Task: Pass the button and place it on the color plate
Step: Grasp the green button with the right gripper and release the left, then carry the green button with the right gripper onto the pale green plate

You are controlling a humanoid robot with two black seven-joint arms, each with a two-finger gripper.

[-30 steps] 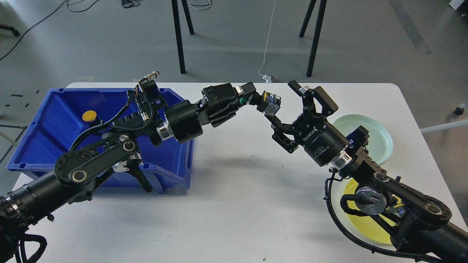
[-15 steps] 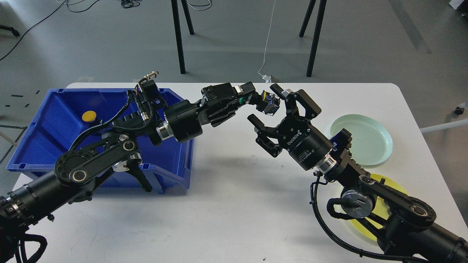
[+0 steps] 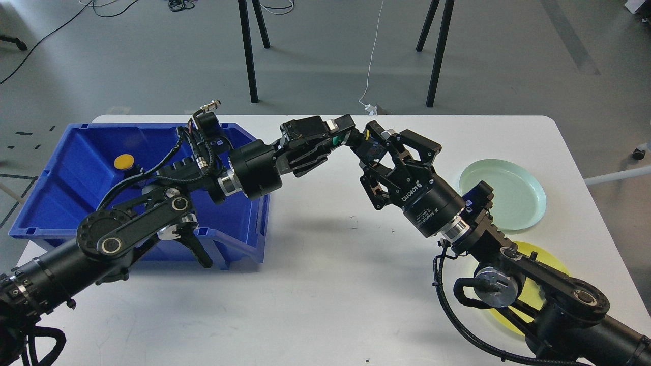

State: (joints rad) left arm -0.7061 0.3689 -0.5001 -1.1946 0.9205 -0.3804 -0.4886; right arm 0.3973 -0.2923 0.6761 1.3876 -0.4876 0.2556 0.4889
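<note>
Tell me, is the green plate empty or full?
Empty. The green plate shows only its bare inside; the right arm covers just its left edge.

Small dark button [image 3: 370, 144] with a green cap, held in the air above the white table. Pale green plate [image 3: 513, 195] lies flat at right; yellow plate [image 3: 534, 292] lies nearer, partly hidden

The scene is evenly and brightly lit from above by diffuse light. Soft, blurred shadows of both arms fall on the white surface [image 3: 325, 284], darkest beneath the blue bin [image 3: 66, 168]. Mild glare washes the surface's far right part and the grey floor [image 3: 508, 61]. Focus is sharp throughout, with no motion blur. The black arm housings lose detail in their darkest parts.
</note>
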